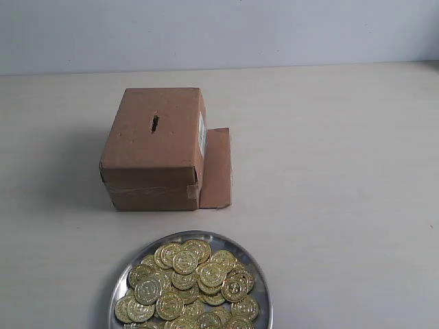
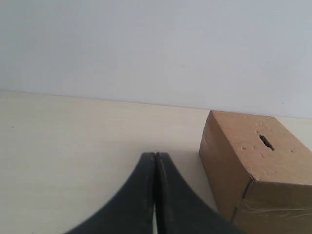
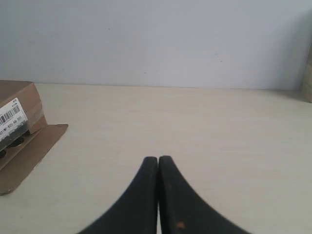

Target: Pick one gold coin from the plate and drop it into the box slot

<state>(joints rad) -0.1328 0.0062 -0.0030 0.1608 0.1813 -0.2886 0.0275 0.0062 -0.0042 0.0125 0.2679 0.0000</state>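
A round silver plate (image 1: 260, 282) heaped with several gold coins (image 1: 185, 262) sits at the front of the table in the exterior view. Behind it stands the brown cardboard box (image 1: 147, 161) with a dark slot (image 1: 155, 123) in its top and a loose flap (image 1: 217, 168) lying at its right. Neither gripper shows in the exterior view. My left gripper (image 2: 155, 155) is shut and empty, with the box (image 2: 263, 195) and its slot (image 2: 266, 142) close beside it. My right gripper (image 3: 158, 158) is shut and empty over bare table, the box's label (image 3: 13, 122) and flap (image 3: 29, 155) off to one side.
The pale wooden table (image 1: 343, 171) runs back to a plain light wall (image 1: 219, 31). A brownish object (image 3: 307, 83) shows at the edge of the right wrist view.
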